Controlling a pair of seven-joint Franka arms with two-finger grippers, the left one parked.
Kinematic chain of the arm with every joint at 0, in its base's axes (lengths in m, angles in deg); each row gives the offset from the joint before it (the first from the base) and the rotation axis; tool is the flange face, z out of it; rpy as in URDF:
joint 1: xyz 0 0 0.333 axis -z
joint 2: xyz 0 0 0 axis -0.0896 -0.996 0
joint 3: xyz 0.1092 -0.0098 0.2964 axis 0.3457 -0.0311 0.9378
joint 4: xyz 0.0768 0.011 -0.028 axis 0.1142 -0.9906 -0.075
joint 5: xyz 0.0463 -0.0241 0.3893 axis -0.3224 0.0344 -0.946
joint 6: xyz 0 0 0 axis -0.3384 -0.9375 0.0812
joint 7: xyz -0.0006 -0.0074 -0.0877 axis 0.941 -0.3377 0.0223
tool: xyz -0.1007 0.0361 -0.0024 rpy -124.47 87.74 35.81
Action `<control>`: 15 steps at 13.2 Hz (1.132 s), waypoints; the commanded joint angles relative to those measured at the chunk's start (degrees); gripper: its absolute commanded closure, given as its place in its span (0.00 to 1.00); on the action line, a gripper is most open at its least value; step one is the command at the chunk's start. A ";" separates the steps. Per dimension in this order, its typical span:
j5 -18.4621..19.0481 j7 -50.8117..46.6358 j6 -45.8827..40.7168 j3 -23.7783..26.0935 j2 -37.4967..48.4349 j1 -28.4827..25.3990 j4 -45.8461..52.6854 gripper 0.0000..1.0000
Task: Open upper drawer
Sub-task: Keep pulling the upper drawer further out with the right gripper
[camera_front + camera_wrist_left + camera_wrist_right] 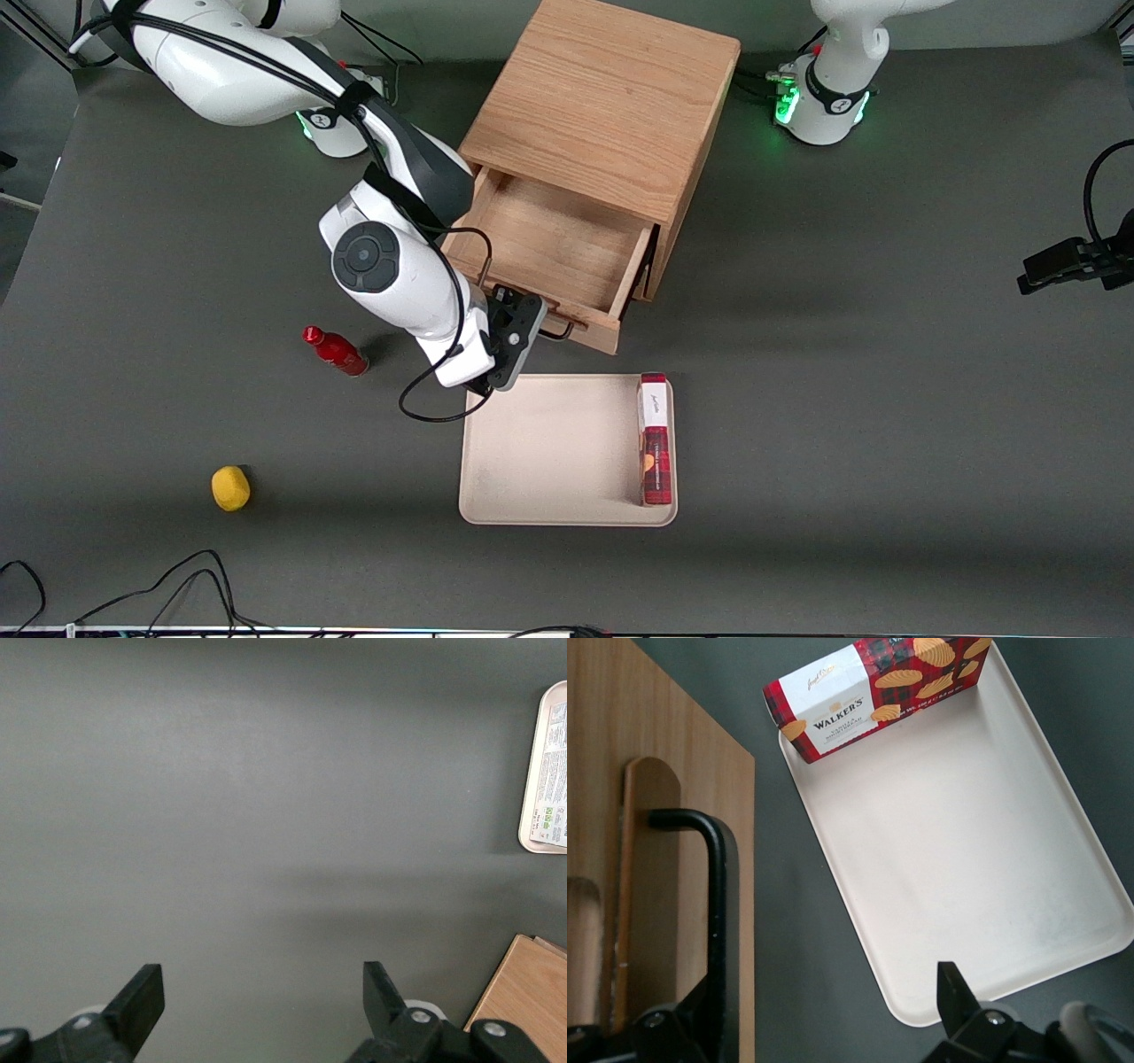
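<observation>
Lemon (pixel 230 488): nearest the front camera, toward the working arm's end
Upper drawer (pixel 554 252): pulled well out of the oak cabinet (pixel 602 106)
Gripper (pixel 518 330): fingers apart around the black handle (pixel 713 904), above the tray (pixel 983 859) rim
Risk: pulling further could drag the drawer off its runners

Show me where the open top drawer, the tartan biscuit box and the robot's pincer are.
Open light-wood upper drawer (pixel 554 239): front view, bare floor.
Red tartan biscuit box (pixel 655 440): front view, top face.
Black pincer (pixel 542 321): front view, at the drawer's black wire handle.
</observation>
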 commanded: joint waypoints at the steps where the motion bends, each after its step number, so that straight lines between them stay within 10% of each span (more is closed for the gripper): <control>1: 1.42 1.43 -0.31 -0.65 -1.23 -0.07 3.00 0.00; 15: 5.02 4.95 -2.69 -0.92 -4.04 -0.16 7.48 0.00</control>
